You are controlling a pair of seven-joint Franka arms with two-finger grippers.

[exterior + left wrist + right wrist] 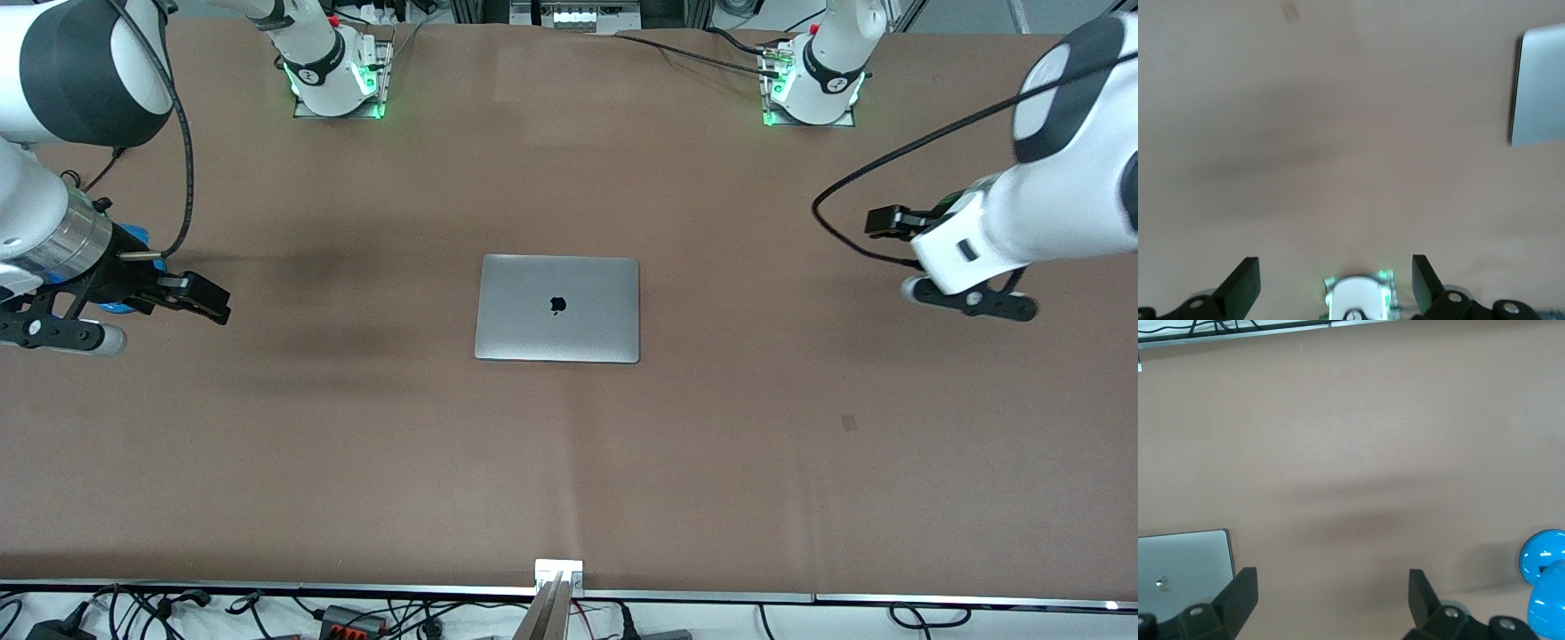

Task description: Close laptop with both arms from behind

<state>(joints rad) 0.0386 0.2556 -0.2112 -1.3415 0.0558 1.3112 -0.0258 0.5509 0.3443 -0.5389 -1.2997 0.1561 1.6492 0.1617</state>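
Observation:
The silver-grey laptop (pixel 557 308) lies flat on the brown table with its lid down and the black apple logo facing up. Nothing touches it. My left gripper (pixel 889 222) hangs over bare table toward the left arm's end, well away from the laptop. In the left wrist view this gripper (pixel 1335 283) is open and empty, with a corner of the laptop (pixel 1540 87) off to one side. My right gripper (pixel 209 302) hangs over bare table toward the right arm's end. The right wrist view shows it (pixel 1331 600) open and empty, with the laptop (pixel 1181 570) at the edge.
A blue round object (pixel 133 238) sits by the right arm's wrist and also shows in the right wrist view (pixel 1545 577). The two arm bases (pixel 333 76) (pixel 811 84) stand along the table's edge farthest from the front camera. Cables lie past the nearest edge.

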